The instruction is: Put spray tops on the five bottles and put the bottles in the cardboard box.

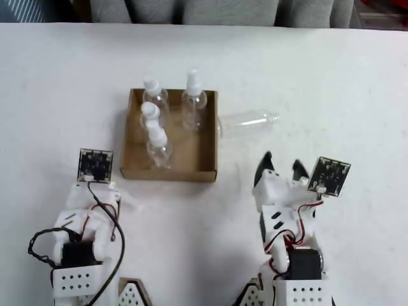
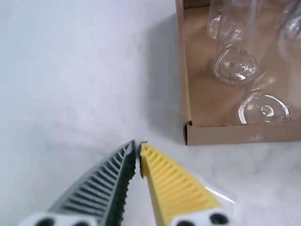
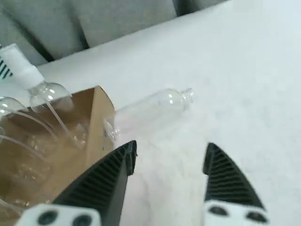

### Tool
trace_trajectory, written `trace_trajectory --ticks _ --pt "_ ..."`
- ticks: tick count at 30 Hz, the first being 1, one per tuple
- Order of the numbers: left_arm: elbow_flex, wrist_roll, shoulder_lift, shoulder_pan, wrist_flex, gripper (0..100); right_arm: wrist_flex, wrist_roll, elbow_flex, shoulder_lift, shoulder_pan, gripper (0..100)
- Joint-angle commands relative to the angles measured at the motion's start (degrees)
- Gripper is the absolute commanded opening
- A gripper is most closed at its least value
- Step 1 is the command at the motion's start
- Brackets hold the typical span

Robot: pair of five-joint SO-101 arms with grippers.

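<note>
White tabletop [image 1: 64, 83] fills most of the high view, with grey upholstery [image 1: 223, 9] along the top edge.

At the lower left we see the left gripper [image 2: 138, 145] clenched on nothing, its grey and yellow ribbed fingers meeting at the tips over bare table. It sits just below and to the left of the box's near corner. At the lower right, the right gripper [image 1: 282, 162] [image 3: 171, 148] is released, its two black fingers spread wide with only table between them. Small dark boards on both wrists carry markings too small for us to read.

Just above the left arm, at the centre of the high view, lies the cardboard box [image 1: 169, 173] [image 2: 235, 134] [image 3: 96, 117]. Four clear bottles [image 1: 158, 143] stand upright in it, each with a white spray top [image 1: 193, 78]. We read no label on any of them.

A fifth bottle [image 1: 245, 122] [image 3: 150, 110] lies on its side on the table, outside the box and right of it, above the right gripper. Its long axis runs left to right across the high view. Its base is at the box's right wall, and we cannot tell whether they touch. Its open neck [image 3: 188, 94], without a spray top, points toward the right of the frame.
</note>
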Motion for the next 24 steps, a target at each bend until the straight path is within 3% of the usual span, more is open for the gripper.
trace_trajectory --ticks 1,6,15,24 --pt "-0.4 -0.7 -0.7 0.7 -1.8 2 6.1 -0.3 -3.0 0.4 2.0 1.1" --pt "-0.1 -0.7 -0.7 0.6 -1.8 2 9.8 -0.7 -2.5 0.8 4.4 1.5" --pt "1.0 -0.7 -0.7 0.7 -1.8 2 3.5 -5.6 -0.5 2.5 4.7 1.5" --pt "1.0 -0.7 -0.7 0.4 -1.8 2 3.7 -7.7 -18.5 30.4 4.6 1.5"
